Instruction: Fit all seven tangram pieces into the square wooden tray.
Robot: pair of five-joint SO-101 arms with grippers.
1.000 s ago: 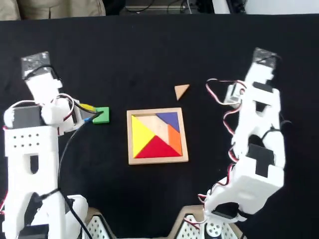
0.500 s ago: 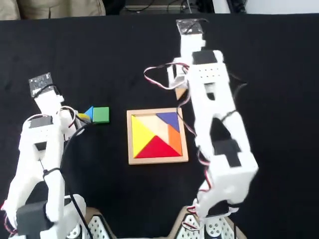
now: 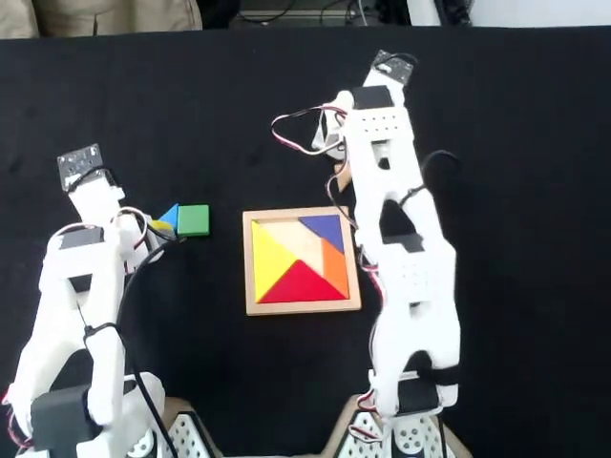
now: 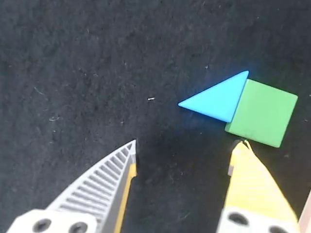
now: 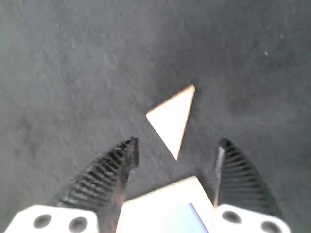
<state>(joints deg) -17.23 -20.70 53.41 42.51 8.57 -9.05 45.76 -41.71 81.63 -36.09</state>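
My left gripper [image 4: 187, 143] hangs with its jaws wide over the black cloth table [image 3: 191, 114], left of the square wooden tray [image 3: 256, 307]. Just ahead of it lie a blue triangle piece [image 4: 216, 98] and a green square piece [image 4: 262, 112], touching edge to edge, the green one nearer the tray. My yellow fingertip [image 4: 241, 148] sits just beside the green square's edge.

My right gripper [image 5: 178, 141], jaws also spread wide, hovers past the tray's far right corner over a small plain wooden triangle [image 5: 171, 119], which lies loose on the cloth, apart from the tray. From above, my right arm and its looping cables cover most of that triangle.

The tray holds a yellow triangle [image 3: 269, 253], a red triangle [image 3: 304, 282], an orange piece [image 3: 333, 260] and a purple piece [image 3: 325, 227].
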